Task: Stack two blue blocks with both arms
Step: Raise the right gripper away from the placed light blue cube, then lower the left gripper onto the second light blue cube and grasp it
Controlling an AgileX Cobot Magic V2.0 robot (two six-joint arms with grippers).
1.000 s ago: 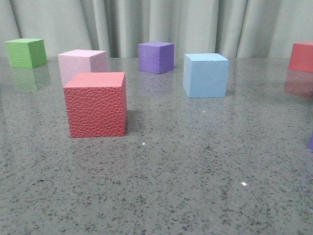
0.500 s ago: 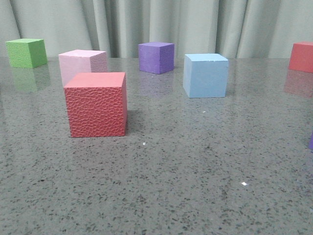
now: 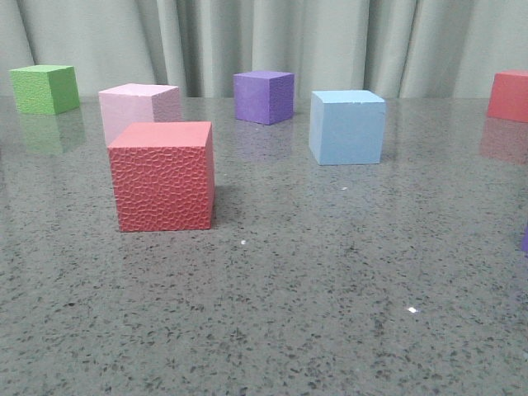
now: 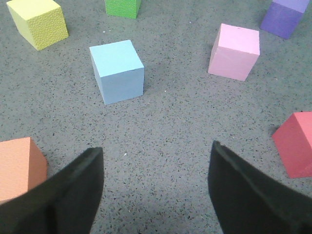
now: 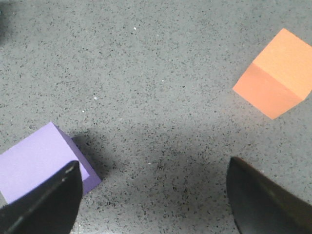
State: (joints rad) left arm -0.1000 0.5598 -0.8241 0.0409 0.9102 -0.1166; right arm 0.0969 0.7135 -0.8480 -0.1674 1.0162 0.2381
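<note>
Left wrist view shows the left gripper (image 4: 155, 170) with its jaws spread wide and nothing between them, hanging above bare table (image 4: 165, 122). A blue block (image 4: 117, 70) sits ahead of the fingertips, slightly toward the finger nearer the orange cube (image 4: 19, 165), and well apart from both pads. A pink cube (image 4: 234, 51) lies ahead on the other side, with a red cube (image 4: 297, 146) just outside that finger.

In the right wrist view the right gripper (image 5: 153, 195) is likewise spread and empty. A light purple cube (image 5: 41, 161) sits just beside one finger, partly under it, and another orange cube (image 5: 278, 73) lies ahead of the other — no blue block shows there at all.

The front view holds a blue block (image 3: 347, 126) far out on the table; whether it is the same one the left wrist sees I cannot tell, and neither arm shows in that view.

Risks, as I judge them: the right arm has no blue target in sight and could close on the purple cube by mistake, since it is so close to the finger. The left block sits turned relative to the jaws, so a straight descent might catch its corners and twist it — foam would squash or slip. Crowded neighbours could also be nudged on approach.
</note>
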